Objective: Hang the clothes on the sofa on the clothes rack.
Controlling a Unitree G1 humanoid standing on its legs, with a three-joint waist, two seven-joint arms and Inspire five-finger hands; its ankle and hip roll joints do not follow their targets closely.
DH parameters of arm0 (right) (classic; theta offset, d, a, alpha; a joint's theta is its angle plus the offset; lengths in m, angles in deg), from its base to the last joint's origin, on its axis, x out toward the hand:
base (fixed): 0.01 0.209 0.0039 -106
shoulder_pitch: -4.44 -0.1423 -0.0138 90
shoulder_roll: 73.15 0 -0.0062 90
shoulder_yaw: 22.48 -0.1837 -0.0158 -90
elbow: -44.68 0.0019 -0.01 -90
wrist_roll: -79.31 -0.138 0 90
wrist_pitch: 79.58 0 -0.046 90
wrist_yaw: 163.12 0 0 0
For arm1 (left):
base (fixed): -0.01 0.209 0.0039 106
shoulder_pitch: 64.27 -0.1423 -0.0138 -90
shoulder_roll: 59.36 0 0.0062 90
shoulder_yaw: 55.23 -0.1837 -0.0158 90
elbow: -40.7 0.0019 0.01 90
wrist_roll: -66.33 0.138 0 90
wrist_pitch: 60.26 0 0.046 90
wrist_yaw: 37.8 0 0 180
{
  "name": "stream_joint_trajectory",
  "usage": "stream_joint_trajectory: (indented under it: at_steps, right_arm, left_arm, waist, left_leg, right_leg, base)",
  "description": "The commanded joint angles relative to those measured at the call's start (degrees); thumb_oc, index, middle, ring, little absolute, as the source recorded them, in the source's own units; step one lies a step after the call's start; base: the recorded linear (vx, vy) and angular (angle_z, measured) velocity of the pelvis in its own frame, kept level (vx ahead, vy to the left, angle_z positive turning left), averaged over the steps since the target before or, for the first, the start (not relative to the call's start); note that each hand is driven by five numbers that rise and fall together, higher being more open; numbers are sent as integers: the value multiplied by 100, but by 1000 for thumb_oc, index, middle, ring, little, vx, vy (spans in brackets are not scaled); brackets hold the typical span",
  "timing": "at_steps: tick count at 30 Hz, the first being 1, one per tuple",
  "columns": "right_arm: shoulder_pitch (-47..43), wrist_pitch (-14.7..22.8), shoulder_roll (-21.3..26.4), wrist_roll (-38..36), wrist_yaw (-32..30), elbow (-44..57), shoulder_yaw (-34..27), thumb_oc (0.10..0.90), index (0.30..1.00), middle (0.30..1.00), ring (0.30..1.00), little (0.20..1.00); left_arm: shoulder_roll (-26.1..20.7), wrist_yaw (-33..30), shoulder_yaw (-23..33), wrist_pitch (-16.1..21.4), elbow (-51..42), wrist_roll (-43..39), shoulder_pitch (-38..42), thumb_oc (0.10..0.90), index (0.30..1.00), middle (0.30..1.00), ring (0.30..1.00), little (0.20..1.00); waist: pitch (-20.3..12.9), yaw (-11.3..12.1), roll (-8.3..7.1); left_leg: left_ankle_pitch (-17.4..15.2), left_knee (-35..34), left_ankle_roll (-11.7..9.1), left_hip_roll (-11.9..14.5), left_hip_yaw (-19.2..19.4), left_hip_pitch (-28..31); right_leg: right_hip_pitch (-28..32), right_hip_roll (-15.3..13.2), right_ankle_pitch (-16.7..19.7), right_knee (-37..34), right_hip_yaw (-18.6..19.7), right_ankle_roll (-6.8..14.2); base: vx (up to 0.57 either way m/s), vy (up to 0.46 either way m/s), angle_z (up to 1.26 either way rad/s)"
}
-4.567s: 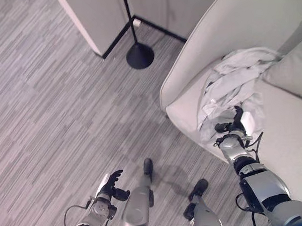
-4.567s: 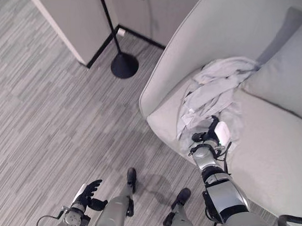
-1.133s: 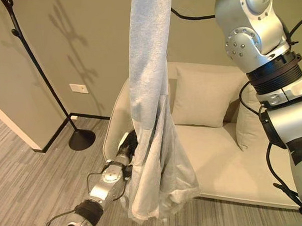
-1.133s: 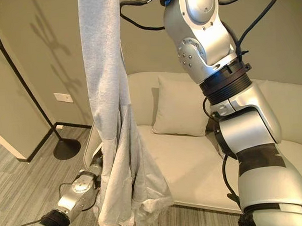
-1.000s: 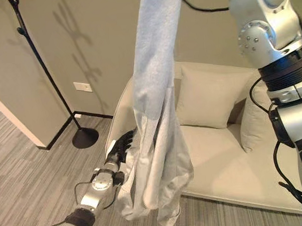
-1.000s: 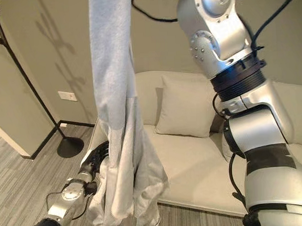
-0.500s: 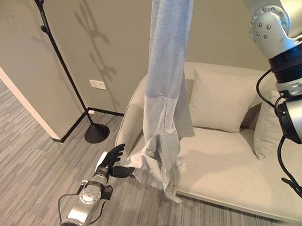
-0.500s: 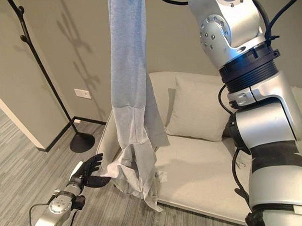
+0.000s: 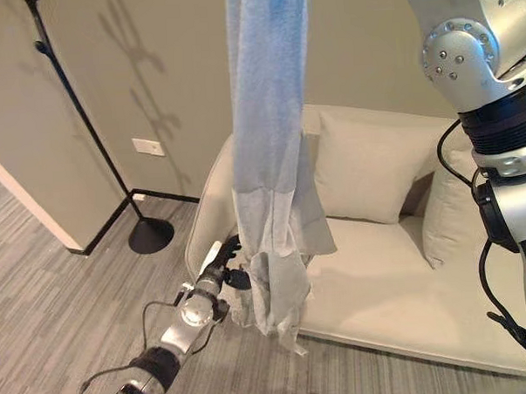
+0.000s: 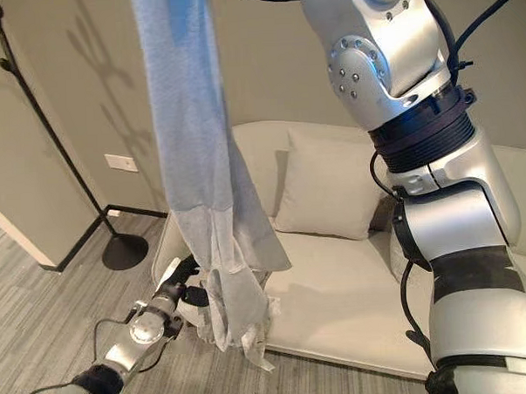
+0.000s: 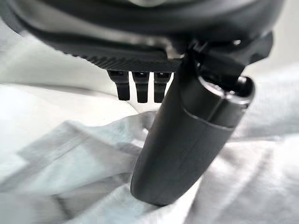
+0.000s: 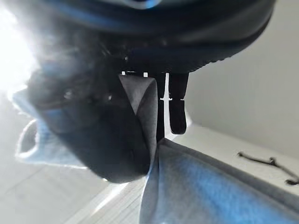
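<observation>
A long light-grey garment (image 9: 269, 144) hangs down from above in front of the beige sofa (image 9: 388, 270). In the right wrist view my right hand (image 12: 103, 140), raised high, is shut on the garment's top (image 12: 210, 186), with cloth pinched between thumb and fingers. My left hand (image 9: 224, 270) is low at the sofa's front left corner, against the garment's lower left edge. The left wrist view has its thumb (image 11: 191, 135) lying on the folded cloth (image 11: 79, 154), well apart from the fingers. The black clothes rack (image 9: 76, 109) stands by the wall to the left.
The rack's round black base (image 9: 151, 235) rests on the grey striped floor (image 9: 49, 302) near a wall corner. Two beige cushions (image 9: 366, 166) lean on the sofa's back. My raised right arm (image 10: 416, 112) takes up the right side.
The lower garment, pulled out to the left half a second ago, now hangs closer to straight. My left hand has moved in against the cloth near the sofa's corner. The camera has shifted.
</observation>
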Motion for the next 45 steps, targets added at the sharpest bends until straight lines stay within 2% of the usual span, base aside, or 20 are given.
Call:
stream_joint_trajectory:
  at_steps: [1,6,7,14,20,23,24,25,26,28,31,32,37,38,39,40,42,43,44,45]
  right_arm:
    - [-544,462,-15,-273,-125,-268,-235,400,300,300,300,300]
    - [-387,458,-30,-327,-175,-125,-168,400,300,300,300,300]
    - [-384,428,-47,-396,-190,-142,-121,400,300,300,300,300]
    - [-271,344,100,-448,-225,-180,-23,400,300,300,300,300]
    - [-189,255,647,-400,-242,-362,44,400,300,300,300,300]
    - [153,198,1188,-178,-194,-297,-222,400,300,300,300,300]
    - [167,196,1185,-175,-195,-288,-235,400,300,300,300,300]
    - [425,188,1483,-34,-141,-168,-456,400,300,300,300,300]
    - [453,184,1476,-26,-144,-151,-479,400,300,300,300,300]
    - [825,195,1771,123,-51,15,-751,400,300,300,300,300]
    - [1676,174,2063,297,115,359,-1310,400,300,300,300,300]
    - [2686,149,2097,552,234,702,-1926,400,300,300,300,300]
    - [4990,1,1787,1217,521,1323,-3271,400,300,300,300,300]
    - [6042,23,1275,1487,663,1513,-3780,400,300,300,300,300]
    - [6139,10,1243,1500,666,1571,-3852,400,300,300,300,300]
    - [6907,-50,757,1842,804,1851,-4012,400,300,300,300,300]
    - [7276,-109,472,1935,980,2070,-4001,400,300,300,300,300]
    - [7603,-154,202,1923,1149,2219,-3955,400,300,300,300,300]
    - [8055,-317,-221,2007,1420,2317,-3619,400,300,300,300,300]
    - [8176,-359,-327,1921,1530,2378,-3496,400,300,300,300,300]
  left_arm:
    - [181,-319,-239,662,246,-248,1113,800,900,900,900,900]
    - [590,-331,-517,658,531,-660,1485,800,900,900,900,900]
    - [685,-333,-545,642,635,-818,1542,400,300,300,300,300]
    - [719,-421,-307,649,543,-1380,1535,400,300,300,300,300]
    - [212,-518,531,776,-801,-2005,786,400,300,300,300,300]
    - [-295,-630,1563,844,-1738,-1826,-104,400,300,300,300,300]
    - [-305,-632,1568,833,-1760,-1822,-121,400,300,300,300,300]
    - [-517,-761,2194,883,-2019,-1628,-567,400,300,300,300,300]
    - [-529,-762,2202,869,-2048,-1622,-592,400,300,300,300,300]
    - [-756,-928,2888,944,-2352,-1347,-1087,400,300,300,300,300]
    - [-874,-1163,3838,998,-2724,-985,-1824,400,300,300,300,300]
    - [-798,-1343,4631,1044,-2965,-755,-2350,400,300,300,300,300]
    - [-528,-1585,5650,1244,-3501,-737,-2989,400,300,300,300,300]
    - [-338,-1705,5952,1404,-3817,-845,-3014,400,300,300,300,300]
    - [-363,-1701,5935,1396,-3839,-846,-3037,400,300,300,300,300]
    - [-239,-1815,6117,1465,-4098,-812,-2994,400,300,300,300,300]
    - [-242,-1878,6197,1516,-4221,-787,-2937,400,300,300,300,300]
    - [-243,-1917,6240,1542,-4306,-785,-2909,400,300,300,300,300]
    - [-332,-1977,6193,1561,-4421,-679,-2787,400,300,300,300,300]
    - [-373,-1996,6145,1557,-4415,-637,-2729,400,300,300,300,300]
  waist:
    - [-297,87,-356]
    - [-289,-48,-379]
    - [-281,-74,-381]
    - [-248,-89,-352]
    - [-204,50,-310]
    - [-172,215,-260]
    - [-182,209,-265]
    - [-166,301,-225]
    - [-177,294,-233]
    - [-148,385,-185]
    - [-108,480,-111]
    - [-52,568,-24]
    - [23,800,-4]
    - [139,914,37]
    - [122,915,10]
    - [173,951,37]
    - [207,947,24]
    - [236,935,-8]
    - [319,930,-111]
    - [372,921,-157]
  left_leg:
    - [26,22,-112,28,-378,-340]
    - [25,12,-112,40,-293,-335]
    - [22,12,-109,43,-257,-318]
    - [54,12,-124,63,-191,-308]
    - [138,16,-153,105,-214,-321]
    - [159,43,-181,129,-265,-333]
    - [186,30,-171,126,-265,-347]
    - [170,47,-192,135,-295,-350]
    - [198,34,-182,133,-294,-361]
    - [185,51,-209,139,-314,-370]
    - [191,55,-216,131,-333,-390]
    - [169,61,-200,99,-365,-429]
    - [187,100,-120,-62,-487,-563]
    - [89,283,-132,-133,-527,-736]
    - [74,317,-129,-137,-555,-760]
    - [-42,468,-139,-150,-613,-815]
    - [-123,574,-159,-87,-639,-809]
    - [-189,660,-181,-4,-668,-767]
    - [-259,805,-230,266,-663,-621]
    - [-273,838,-236,416,-640,-510]
  right_leg:
    - [443,-77,-722,63,-191,140]
    - [391,-85,-661,63,-116,148]
    - [380,-80,-641,63,-76,148]
    - [342,-60,-643,63,-32,145]
    - [354,-26,-725,63,-132,138]
    - [398,-2,-802,63,-228,127]
    - [380,-3,-783,63,-232,124]
    - [420,11,-835,63,-262,121]
    - [404,10,-815,63,-266,118]
    - [425,18,-863,63,-292,121]
    - [433,0,-875,63,-330,138]
    - [423,-31,-881,63,-341,162]
    - [419,-191,-824,63,-499,217]
    - [470,-317,-828,63,-699,228]
    - [478,-322,-831,63,-724,231]
    - [522,-400,-801,63,-886,229]
    - [563,-446,-780,70,-957,230]
    - [608,-471,-770,79,-994,228]
    - [721,-533,-736,94,-1002,265]
    - [743,-599,-713,115,-1002,292]
  base:
    - [0,0,0]
    - [4,-10,-10]
    - [13,-10,-7]
    - [13,-12,-8]
    - [16,-18,-1]
    - [25,-34,9]
    - [29,-39,12]
    - [6,-16,10]
    - [24,-24,9]
    - [23,-9,5]
    - [34,16,6]
    - [30,34,12]
    - [-18,38,11]
    - [-67,54,20]
    - [-54,85,63]
    - [-20,47,68]
    - [-15,71,62]
    - [3,182,51]
    - [4,224,44]
    - [-44,314,23]
